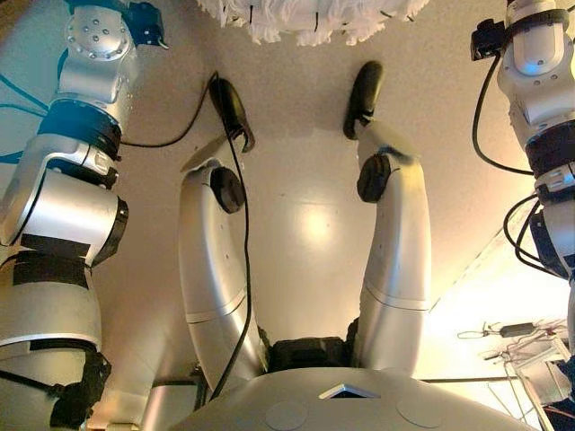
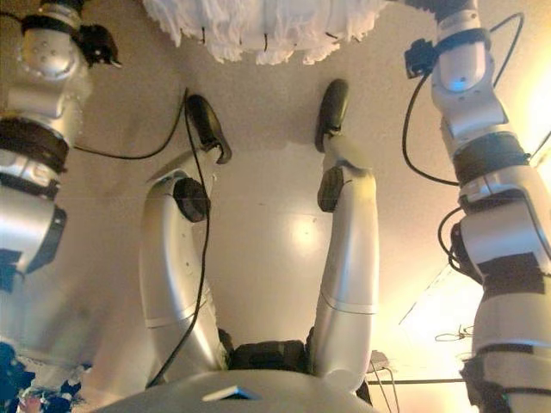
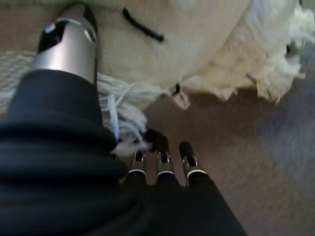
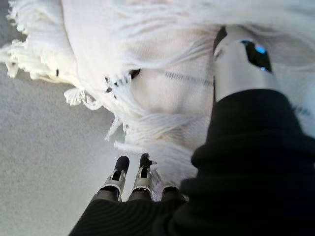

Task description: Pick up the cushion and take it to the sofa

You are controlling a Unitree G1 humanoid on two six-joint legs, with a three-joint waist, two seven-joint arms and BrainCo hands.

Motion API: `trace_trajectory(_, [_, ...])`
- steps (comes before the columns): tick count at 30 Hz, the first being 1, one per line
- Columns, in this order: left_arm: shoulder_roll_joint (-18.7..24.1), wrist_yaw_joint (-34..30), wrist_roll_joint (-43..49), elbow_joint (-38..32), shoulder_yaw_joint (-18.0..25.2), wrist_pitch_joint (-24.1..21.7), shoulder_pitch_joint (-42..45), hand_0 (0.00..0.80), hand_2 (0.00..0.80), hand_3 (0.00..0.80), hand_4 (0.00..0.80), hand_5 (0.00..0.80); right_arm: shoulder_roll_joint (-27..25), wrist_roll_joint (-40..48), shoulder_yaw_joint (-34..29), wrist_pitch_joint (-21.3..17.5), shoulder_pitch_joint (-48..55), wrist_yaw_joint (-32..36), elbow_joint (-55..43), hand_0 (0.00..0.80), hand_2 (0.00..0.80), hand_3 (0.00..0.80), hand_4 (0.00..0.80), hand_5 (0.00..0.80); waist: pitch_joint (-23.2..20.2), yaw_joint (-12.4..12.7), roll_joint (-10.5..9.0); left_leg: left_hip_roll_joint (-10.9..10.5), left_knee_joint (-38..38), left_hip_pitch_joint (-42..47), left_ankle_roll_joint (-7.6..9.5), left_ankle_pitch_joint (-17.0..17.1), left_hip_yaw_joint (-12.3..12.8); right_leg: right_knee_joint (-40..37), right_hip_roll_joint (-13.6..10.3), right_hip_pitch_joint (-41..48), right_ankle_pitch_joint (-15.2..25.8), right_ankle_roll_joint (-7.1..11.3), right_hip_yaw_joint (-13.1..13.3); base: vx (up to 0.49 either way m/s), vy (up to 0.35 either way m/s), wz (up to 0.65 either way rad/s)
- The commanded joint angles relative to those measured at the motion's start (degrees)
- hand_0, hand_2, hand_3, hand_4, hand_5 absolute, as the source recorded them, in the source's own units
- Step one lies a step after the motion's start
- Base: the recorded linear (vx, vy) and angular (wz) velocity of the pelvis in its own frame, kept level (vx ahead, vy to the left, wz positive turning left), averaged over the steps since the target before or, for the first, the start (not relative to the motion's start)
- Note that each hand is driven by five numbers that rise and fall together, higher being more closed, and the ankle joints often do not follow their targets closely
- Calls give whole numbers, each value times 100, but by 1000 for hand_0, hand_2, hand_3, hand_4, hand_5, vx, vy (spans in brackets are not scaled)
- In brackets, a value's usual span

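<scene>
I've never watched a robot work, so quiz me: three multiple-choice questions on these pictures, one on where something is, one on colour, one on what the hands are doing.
1. Where is the cushion?
A. On the floor beside one foot
B. At the top of the head views, held up between both arms
C. On a sofa

2. What colour is the cushion?
A. White, fringed
B. Red
C. Dark green

3. What are the left hand and right hand doing?
A. Hanging clear
B. Only one touches
C. Both pressed against the cushion

B: it spans the top edge.
A: pale fabric, tassels.
C: each wrist view shows it.
</scene>
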Motion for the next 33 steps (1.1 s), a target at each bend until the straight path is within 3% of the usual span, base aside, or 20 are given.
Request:
trace_trajectory(1, [-434,-583,-266,-259,52,-47,-395,0,0,0,0,0,141,290,314,-245,-407,414,-312,0,0,0,0,0,-42,-92,449,102,-958,-41,-341,312,-144,-80,50,103,-159,288,266,0,0,0])
trace_trajectory(4, [-578,-1033,-497,-383,-46,140,-436,0,0,0,0,0,305,835,338,-250,-502,1148,-437,0,0,0,0,0,-42,-97,472,72,-1079,-41,-359,336,-128,-221,70,103,-128,306,270,0,0,0])
trace_trajectory(5, [-619,-1297,-715,-431,-68,167,-428,436,436,436,436,436,354,1079,346,-175,-527,1508,-494,0,0,0,0,0,-42,-96,473,62,-1101,-42,-369,347,-129,-244,73,103,-116,314,275,0,0,0])
trace_trajectory(6, [-689,-1442,-696,-501,-21,145,-396,687,687,687,687,687,406,1297,372,-92,-559,1828,-564,0,0,0,0,0,-42,-92,481,47,-1132,-42,-372,349,-123,-280,71,103,-119,315,276,0,0,0])
trace_trajectory(7, [-716,-1540,-758,-572,-68,157,-396,800,800,800,800,800,435,1543,393,-5,-561,2101,-616,0,0,0,0,0,-42,-97,481,50,-1156,-42,-372,360,-114,-309,72,103,-110,316,281,0,0,0])
trace_trajectory(9, [-765,-1903,-1035,-734,-133,173,-347,800,800,800,800,800,501,2146,387,200,-525,2679,-775,0,0,0,0,0,-42,-94,494,39,-1164,-42,-387,378,-104,-337,74,103,-90,312,303,0,0,0])
trace_trajectory(10, [-763,-2107,-1197,-835,-159,142,-308,800,800,800,800,800,520,2496,385,250,-495,3017,-814,107,107,107,107,107,-42,-86,500,32,-1169,-42,-391,381,-106,-346,71,103,-86,311,311,7,1,4])
trace_trajectory(12, [-857,-2423,-1405,-1031,-157,168,-249,800,800,800,800,800,619,2830,339,388,-457,3286,-980,800,800,800,800,800,-42,-89,506,18,-1164,-42,-400,382,-106,-349,69,103,-86,314,327,4,3,5])
trace_trajectory(21, [-1085,-2808,-1677,-1685,-127,286,-80,800,800,800,800,800,733,2933,137,294,-368,3236,-1234,800,800,800,800,800,-42,-65,509,-59,-1231,-42,-413,437,-170,-429,33,103,-13,325,362,-13,-13,7])
trace_trajectory(26, [-1227,-2809,-1800,-1997,170,217,440,800,800,800,800,800,850,3078,-313,-144,144,2998,-1413,800,800,800,800,800,-42,3,491,-190,-1326,5,-428,606,-374,-527,55,234,103,374,290,-61,-44,3])
trace_trajectory(30, [-1425,-2997,-1740,-2154,462,37,1374,800,800,800,800,800,1086,2747,-767,-457,1145,2783,-1759,800,800,800,800,800,-42,30,393,-295,-1743,753,-504,834,-526,-981,134,1035,261,446,256,-25,-61,-1])
trace_trajectory(33, [-1565,-3157,-1514,-2431,553,-41,2154,800,800,800,800,800,1210,2408,-956,-589,1921,2666,-2057,800,800,800,800,800,-42,52,286,-251,-2168,1629,-557,992,-531,-1514,103,1935,443,488,163,2,-72,-5])
